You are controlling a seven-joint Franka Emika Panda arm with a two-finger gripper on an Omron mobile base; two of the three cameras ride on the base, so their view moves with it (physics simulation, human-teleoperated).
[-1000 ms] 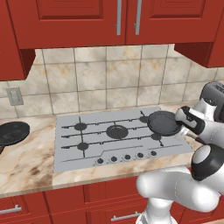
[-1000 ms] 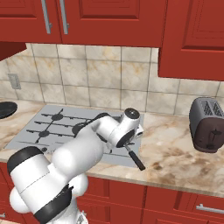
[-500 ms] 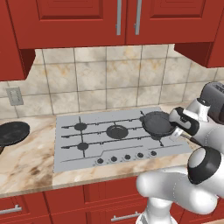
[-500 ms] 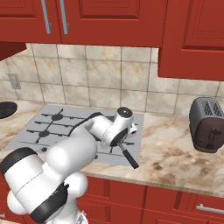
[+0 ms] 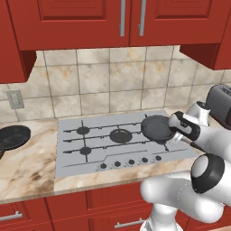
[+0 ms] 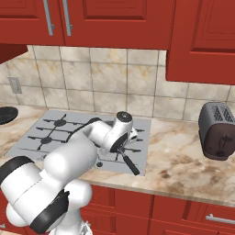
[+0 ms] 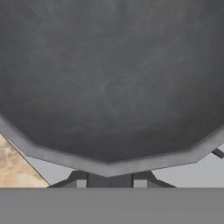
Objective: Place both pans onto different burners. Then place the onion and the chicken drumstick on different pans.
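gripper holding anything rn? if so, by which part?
Yes: the gripper is shut on the smaller dark-grey pan, gripping it at the rim where the handle joins, over the cooktop's right side.

Smaller pan (image 5: 157, 127): directly ahead of the gripper (image 5: 175, 131), over the cooktop's (image 5: 72, 155) right end.
Pan handle (image 6: 129, 163): behind the gripper, over the cooktop's front edge.
Wider pan (image 5: 12, 137): far left of the gripper, on the counter (image 5: 27, 173).
Toaster (image 6: 218, 130): right of the gripper, on the counter.
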